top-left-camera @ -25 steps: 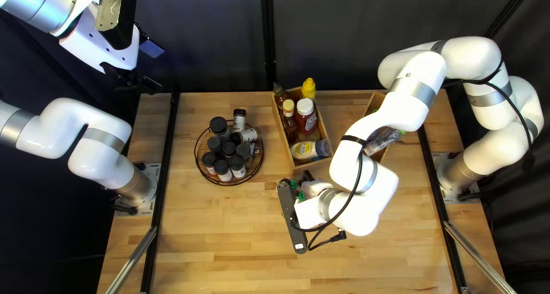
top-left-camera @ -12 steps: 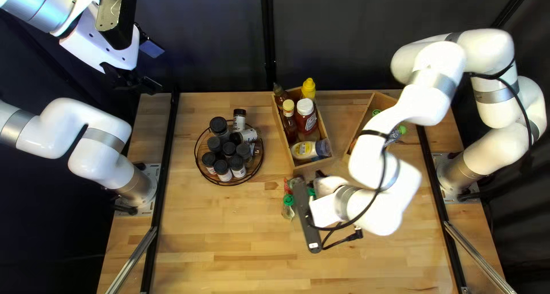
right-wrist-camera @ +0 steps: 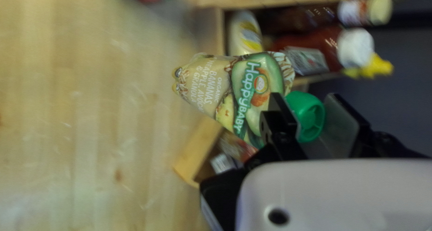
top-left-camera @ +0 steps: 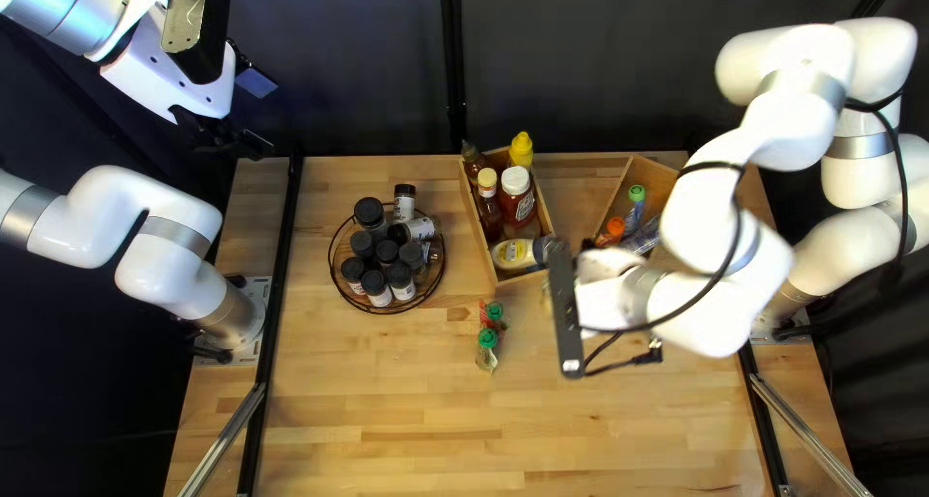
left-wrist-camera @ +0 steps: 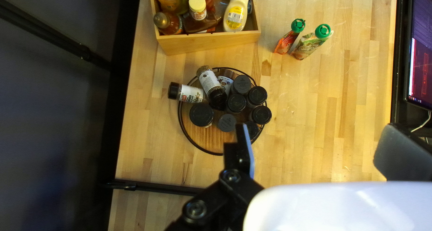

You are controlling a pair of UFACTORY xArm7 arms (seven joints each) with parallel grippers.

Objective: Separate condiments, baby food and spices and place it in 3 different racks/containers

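Note:
My left gripper (top-left-camera: pixel 227 134) hangs high at the top left view's left; in the left wrist view the left gripper (left-wrist-camera: pixel 321 145) is open, nothing between its fingers. Seen from above, my right gripper (top-left-camera: pixel 605 265) is near the right wooden box (top-left-camera: pixel 654 174), fingertips hidden. In the right wrist view the right gripper (right-wrist-camera: pixel 315 121) is shut on the green cap of a baby food pouch (right-wrist-camera: pixel 256 89). Two green-capped pouches (top-left-camera: pixel 487 339) stand on the table. Black-capped spice jars (top-left-camera: pixel 385 250) fill the round rack (top-left-camera: pixel 435 289). Condiment bottles (top-left-camera: pixel 518 195) occupy the middle box (top-left-camera: pixel 543 195).
Orange-capped (top-left-camera: pixel 612 231) and green-capped (top-left-camera: pixel 635 205) items lie in the right box, partly behind the right arm (top-left-camera: pixel 697 303). One spice jar (left-wrist-camera: pixel 186 93) juts over the rack's rim. A screen (left-wrist-camera: pixel 420 55) stands beyond the table edge.
My right arm has moved right and toward the far edge, away from the two pouches on the table, uncovering them and more of the right box. The left arm has not moved.

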